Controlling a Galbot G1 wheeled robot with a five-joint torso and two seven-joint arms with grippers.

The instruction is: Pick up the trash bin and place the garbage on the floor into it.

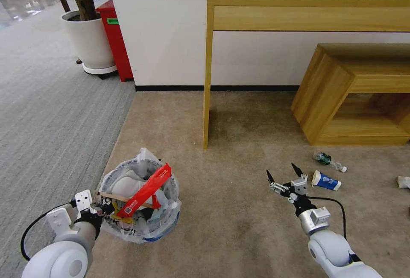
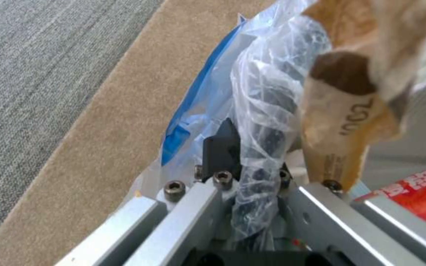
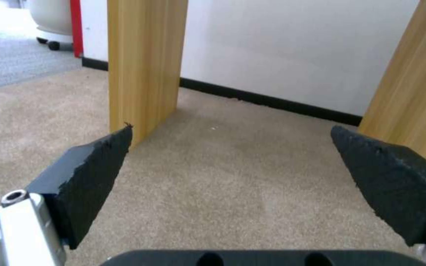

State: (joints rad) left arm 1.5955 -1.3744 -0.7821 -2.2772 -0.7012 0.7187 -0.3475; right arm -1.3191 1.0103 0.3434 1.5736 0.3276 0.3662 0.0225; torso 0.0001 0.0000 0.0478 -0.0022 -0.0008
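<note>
The trash bin (image 1: 141, 203) is at the robot's left side, on the beige floor (image 1: 230, 209) near the border with the grey ribbed carpet (image 1: 47, 115). It is lined with a crinkly whitish plastic bag (image 2: 267, 99) that has a blue patch, and it already holds a white slipper (image 1: 128, 184), a red wrapper (image 1: 145, 192) that sticks out over the rim, and a thin wooden stick (image 1: 124, 200). The left gripper (image 1: 99, 207) is at the rim of the trash bin on the side away from the wooden table leg (image 1: 207, 77). In the left wrist view its fingers (image 2: 223, 147) are pinching the rim together with the bag, one black finger outside and the other inside the bag. The right gripper (image 1: 284, 174) is well above the floor, well apart from the trash bin and on the other side of the table leg from it. Its fingers (image 3: 94, 173) are spread wide, with only carpet between them. Just beside the right gripper, on its far side from the trash bin, a blue-white cup (image 1: 326, 180) lies on the floor, and a tiny bottle (image 1: 329, 161) lies near the cup, closer to the low wooden bench (image 1: 354, 94). A white tissue (image 1: 403, 181) lies on the floor farther from the trash bin than the cup.
</note>
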